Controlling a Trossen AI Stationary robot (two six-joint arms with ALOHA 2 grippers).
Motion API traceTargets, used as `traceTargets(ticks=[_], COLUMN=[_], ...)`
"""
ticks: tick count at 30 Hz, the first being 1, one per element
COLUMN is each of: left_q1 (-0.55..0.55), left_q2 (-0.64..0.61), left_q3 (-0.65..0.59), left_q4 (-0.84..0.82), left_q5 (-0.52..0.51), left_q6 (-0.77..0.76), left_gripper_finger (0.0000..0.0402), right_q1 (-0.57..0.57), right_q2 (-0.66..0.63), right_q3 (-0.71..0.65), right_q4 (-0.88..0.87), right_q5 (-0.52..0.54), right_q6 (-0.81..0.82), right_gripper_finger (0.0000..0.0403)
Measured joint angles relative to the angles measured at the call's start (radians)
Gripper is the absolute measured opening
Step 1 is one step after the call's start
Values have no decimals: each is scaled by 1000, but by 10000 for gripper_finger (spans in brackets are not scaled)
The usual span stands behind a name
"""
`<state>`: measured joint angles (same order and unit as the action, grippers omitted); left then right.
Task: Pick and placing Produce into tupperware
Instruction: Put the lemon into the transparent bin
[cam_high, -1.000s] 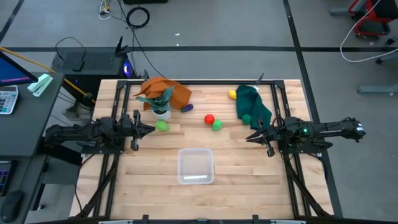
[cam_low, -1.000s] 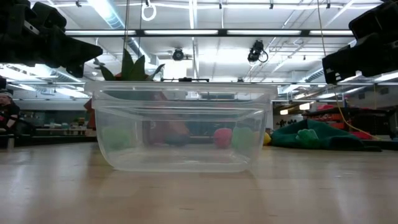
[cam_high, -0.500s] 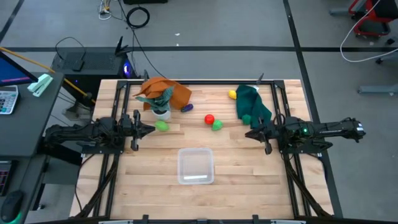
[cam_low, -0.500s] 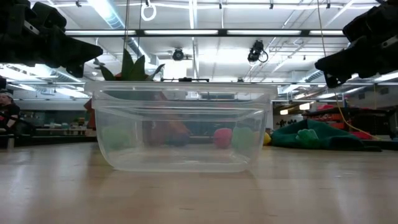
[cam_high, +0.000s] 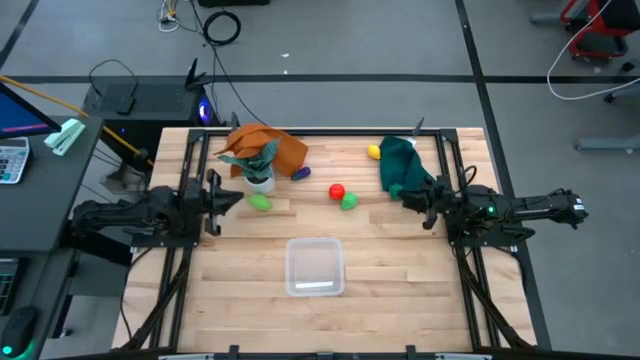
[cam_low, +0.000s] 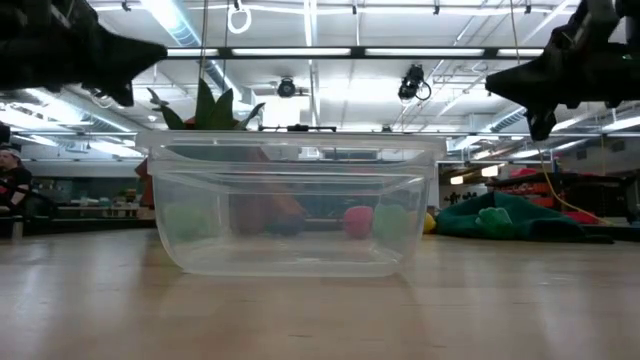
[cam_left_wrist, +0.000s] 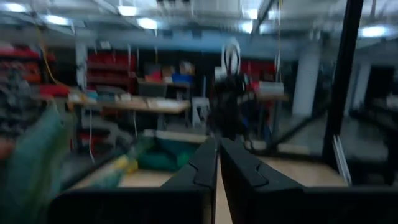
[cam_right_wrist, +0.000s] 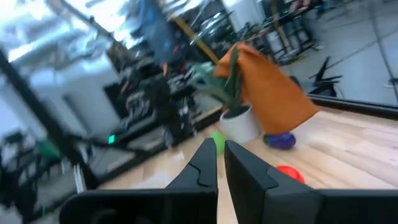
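The clear tupperware (cam_high: 315, 267) sat empty at the counter's (cam_high: 400, 260) front; the produce lay behind it, red piece (cam_high: 337, 191) beside a green one (cam_high: 349, 202); left gripper (cam_high: 237, 197) and right gripper (cam_high: 404, 196) hovered, fingers nearly closed, holding nothing.

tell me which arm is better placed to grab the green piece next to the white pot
Left, probably. The left gripper sits just beside that green piece by the white pot; the right gripper is across the table, near the dark green cloth.

An orange cloth (cam_high: 268, 146) lies upper left on the wooden desk (cam_high: 240, 270), touching a small potted plant (cam_high: 260, 170). A dark green cloth (cam_high: 402, 162) lies upper right.
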<state>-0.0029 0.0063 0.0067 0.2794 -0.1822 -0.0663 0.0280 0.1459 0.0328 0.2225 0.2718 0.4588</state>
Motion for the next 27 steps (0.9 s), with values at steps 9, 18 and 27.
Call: traceTargets(ticks=[9,18,27], left_q1=[0,0,0], left_q2=[0,0,0], left_q3=[0,0,13], left_q4=[283,315,286], left_q5=[-147,-309,-439], left_q6=[0,19,-166], left_gripper_finger=[15,21,16], right_q1=[0,0,0], right_q2=[0,0,0], right_q3=[0,0,0], right_q4=[47,81,138], right_q5=[217,315,322], right_q6=[313,387,442], right_gripper_finger=[1,1,1])
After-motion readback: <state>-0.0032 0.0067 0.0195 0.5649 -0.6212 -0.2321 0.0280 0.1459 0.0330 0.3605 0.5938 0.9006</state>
